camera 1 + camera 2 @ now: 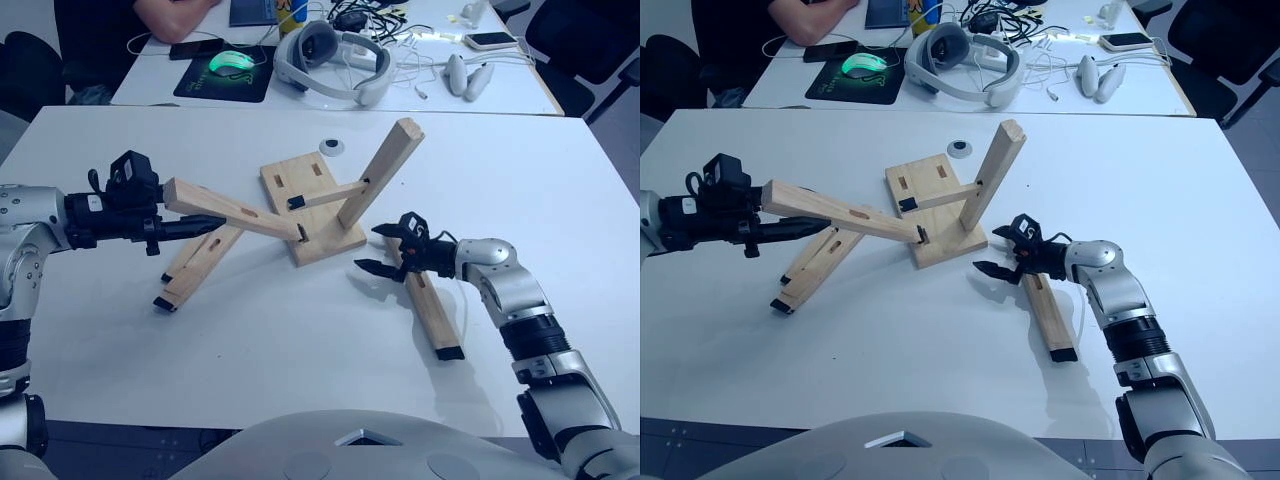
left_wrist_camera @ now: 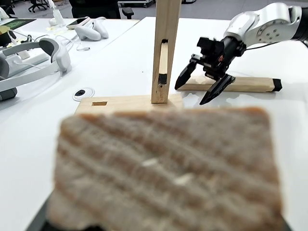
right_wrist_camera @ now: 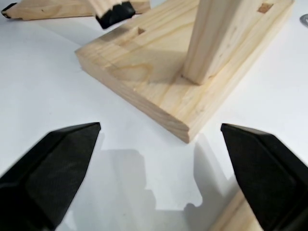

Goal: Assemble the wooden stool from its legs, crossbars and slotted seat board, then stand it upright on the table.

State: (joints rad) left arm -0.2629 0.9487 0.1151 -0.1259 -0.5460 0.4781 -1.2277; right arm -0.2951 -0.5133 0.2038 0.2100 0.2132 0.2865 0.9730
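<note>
A headset [image 1: 330, 60], a glowing mouse [image 1: 232, 64], two controllers [image 1: 468, 75] and a phone [image 1: 490, 40] are lying on the far table. A small round disc [image 1: 332, 147] is sitting on the near table [image 1: 560, 190] just behind the seat board [image 1: 325, 238]. The seat board is lying flat mid-table, pale wood with small slots. A tilted leg [image 1: 385, 165] is standing in it, with a crossbar [image 1: 330, 194] sticking out sideways over the board. The left gripper [image 1: 185, 214] is clamping another leg [image 1: 235, 212], its black-tipped end hanging by the board's edge; two more wooden pieces [image 1: 195, 262] are lying beneath. The right gripper [image 1: 385, 250] is hovering wide open beside the board's corner, over one end of a loose wooden piece [image 1: 437, 312].
</note>
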